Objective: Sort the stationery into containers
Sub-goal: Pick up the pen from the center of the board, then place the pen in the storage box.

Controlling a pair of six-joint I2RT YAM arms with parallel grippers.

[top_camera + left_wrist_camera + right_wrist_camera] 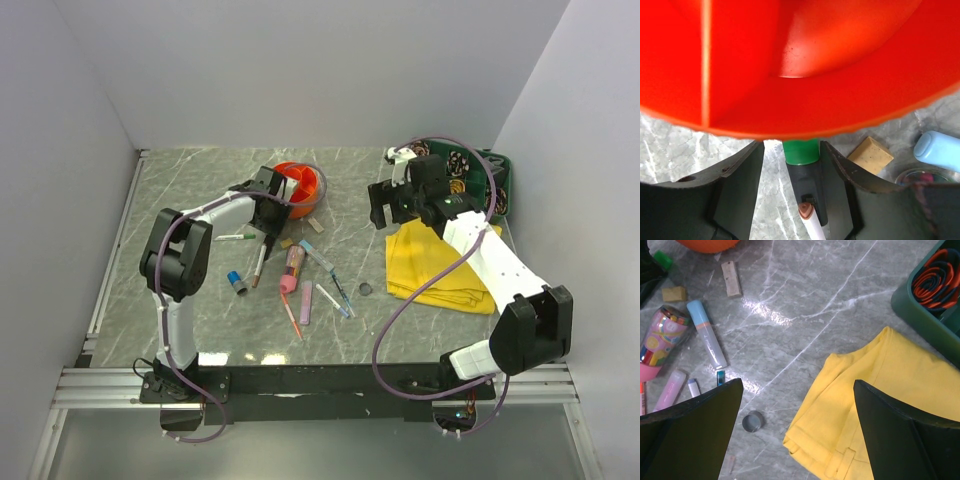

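My left gripper [272, 208] is low beside the round orange organiser [300, 183], whose rim [840, 75] fills the top of the left wrist view. A dark marker with a green cap [807, 185] lies between its fingers, against the right one, with a gap on the left. A white pen with a brown tip [810, 215] crosses it. My right gripper [797, 384] hangs open and empty over the table, between the dark disc [753, 421] and the yellow cloth [880, 400]. The pink tube [660, 342], a blue-capped marker [707, 335] and small erasers [674, 293] lie loose.
The green tray [497, 180] stands at the back right, behind the cloth [440, 265]. A blue cap [237, 282], a green pen [235, 237] and a pink marker [305, 302] lie on the marble table. Grey walls close in on three sides.
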